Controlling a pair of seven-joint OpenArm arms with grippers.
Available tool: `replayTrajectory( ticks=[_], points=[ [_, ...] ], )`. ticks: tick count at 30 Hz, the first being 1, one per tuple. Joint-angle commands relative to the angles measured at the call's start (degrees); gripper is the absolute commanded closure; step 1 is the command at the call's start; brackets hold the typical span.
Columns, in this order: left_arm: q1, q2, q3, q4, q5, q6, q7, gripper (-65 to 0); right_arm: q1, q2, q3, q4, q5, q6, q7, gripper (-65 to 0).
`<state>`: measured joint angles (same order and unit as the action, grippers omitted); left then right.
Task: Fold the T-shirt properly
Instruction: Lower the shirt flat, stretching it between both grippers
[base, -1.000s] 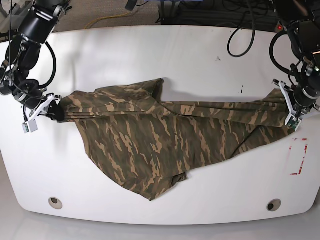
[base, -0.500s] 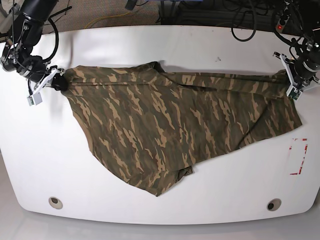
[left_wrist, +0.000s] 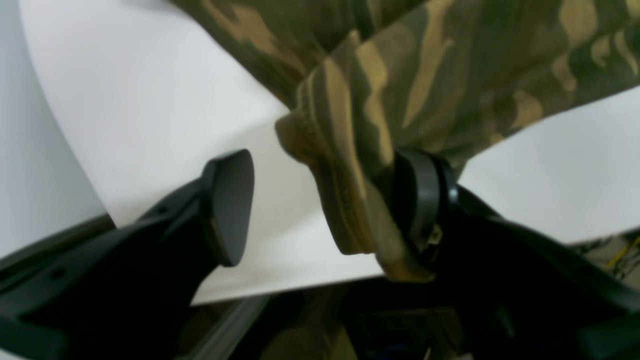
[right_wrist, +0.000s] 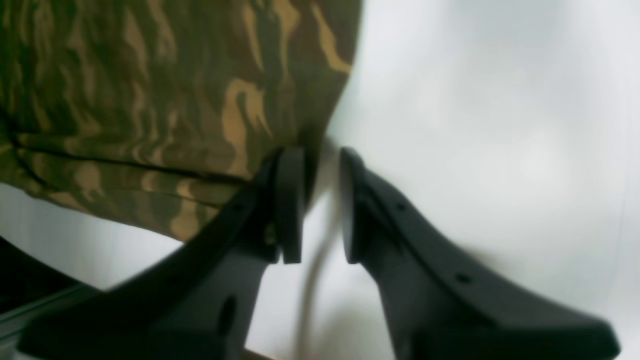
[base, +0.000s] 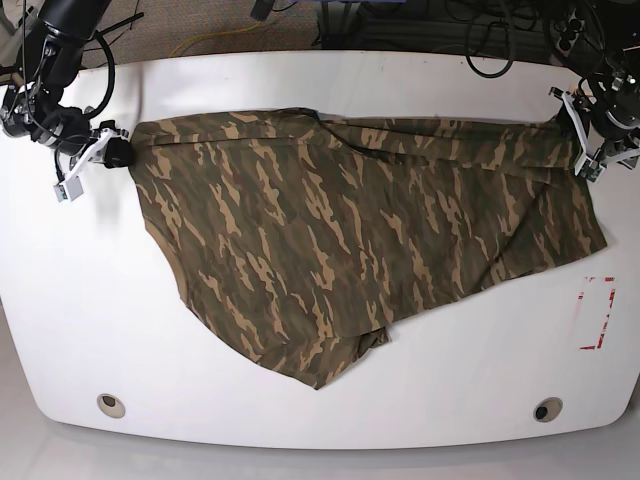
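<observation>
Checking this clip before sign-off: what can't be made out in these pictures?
- Left wrist view: T-shirt blurred; whether its hem is loose from the left pincer is unclear.
- Right wrist view: motion blur softens the picture, but no cloth is gripped in the right pincer.
- Base view: folded layers hide the sleeves; both pincers too small.

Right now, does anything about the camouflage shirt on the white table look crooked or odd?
Yes. The camouflage-print cloth T-shirt lies skewed on the white table: its top edge runs straight, but the lower edge slants to a bunched, turned-under corner at the front.
</observation>
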<state>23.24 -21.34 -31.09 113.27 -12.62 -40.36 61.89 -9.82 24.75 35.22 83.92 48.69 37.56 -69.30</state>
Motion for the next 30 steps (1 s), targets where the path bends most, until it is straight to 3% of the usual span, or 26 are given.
replayTrajectory(
  ticks=[1,7,10,14,25,30],
  points=[
    [0.9,-1.2,-0.5,0.9,0.3,0.4,-0.4,-38.1,-0.5,1.4,1.0,1.1,1.2,0.4,0.9,-17.8],
    [1.2,-1.0,-1.1,0.9,0.4,0.4,-0.6,-37.9,-4.0,1.0,5.9,2.9,9.1,2.0,0.9,-35.4],
    [1.2,-0.8,-3.2,0.9,0.4,0.4,-1.7,-37.9,-4.6,1.0,6.0,2.9,11.0,1.9,0.9,-40.7],
    [1.1,-0.8,-3.3,0.8,0.4,0.4,-3.7,-37.9,-6.6,0.8,6.1,2.9,11.3,2.3,0.4,-40.7],
    [0.9,-0.8,-3.2,0.6,0.6,0.4,-3.8,-37.2,-12.1,-5.2,3.5,3.0,13.7,2.3,-0.9,-40.7],
    [0.9,-0.8,-3.2,0.6,0.4,0.4,-3.8,-24.7,-12.6,-7.9,1.6,3.0,13.2,2.1,-1.1,-40.7]
  ],
)
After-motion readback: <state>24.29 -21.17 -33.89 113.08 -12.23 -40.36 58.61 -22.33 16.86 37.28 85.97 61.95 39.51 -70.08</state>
